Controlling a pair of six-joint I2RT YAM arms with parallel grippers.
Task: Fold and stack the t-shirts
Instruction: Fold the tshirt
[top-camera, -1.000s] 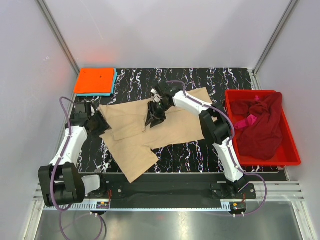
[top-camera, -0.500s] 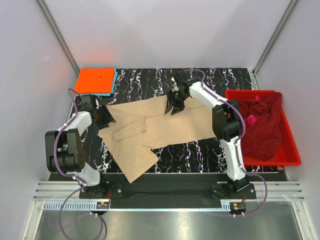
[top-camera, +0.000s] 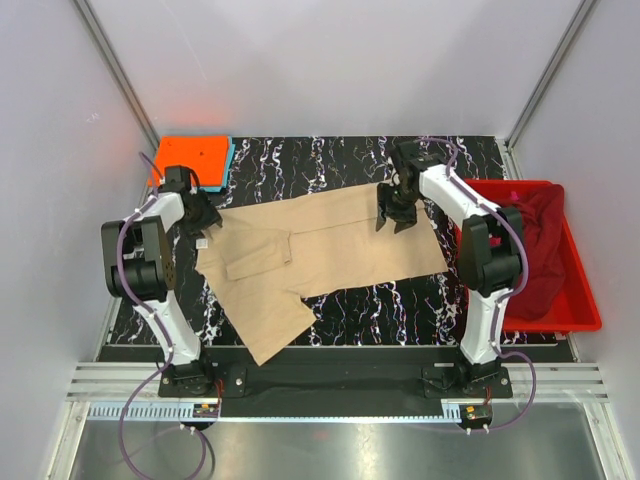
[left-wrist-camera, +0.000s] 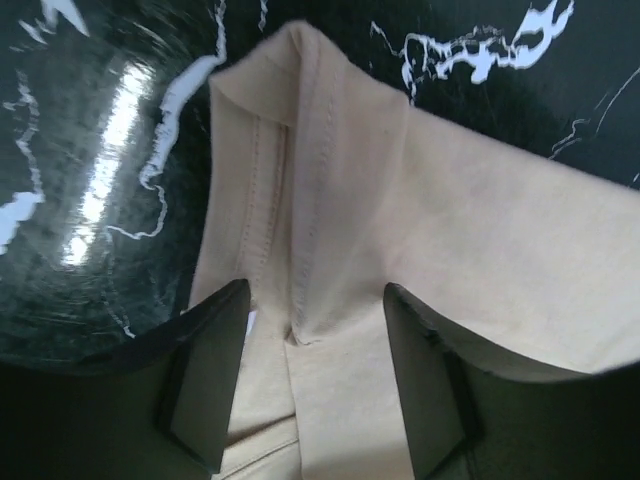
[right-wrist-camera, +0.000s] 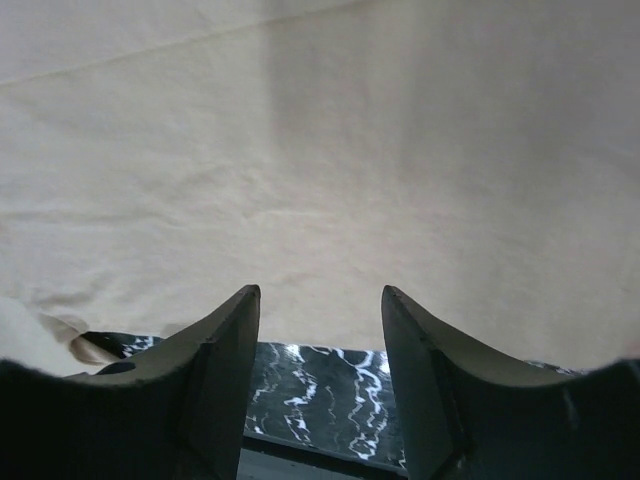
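Observation:
A large tan t-shirt (top-camera: 320, 240) lies spread across the black marble table. My left gripper (top-camera: 207, 225) is open at its left end. In the left wrist view (left-wrist-camera: 315, 290) the fingers straddle a stitched, folded hem of the tan cloth (left-wrist-camera: 450, 220). My right gripper (top-camera: 392, 218) is open over the shirt's back right part. In the right wrist view (right-wrist-camera: 320, 292) tan cloth (right-wrist-camera: 320, 150) fills the frame ahead and bare table shows between the fingers. A folded orange shirt (top-camera: 190, 160) lies on a light blue one (top-camera: 229, 165) at the back left.
A red plastic bin (top-camera: 575, 318) stands at the right edge with a crumpled maroon shirt (top-camera: 530, 250) in it. The tan shirt's lower flap (top-camera: 265, 320) reaches toward the table's near edge. White walls close in the back and sides.
My right gripper has moved right from the shirt's middle to its right part. My left gripper has moved back along the shirt's left end. The tan shirt lies about as it did before.

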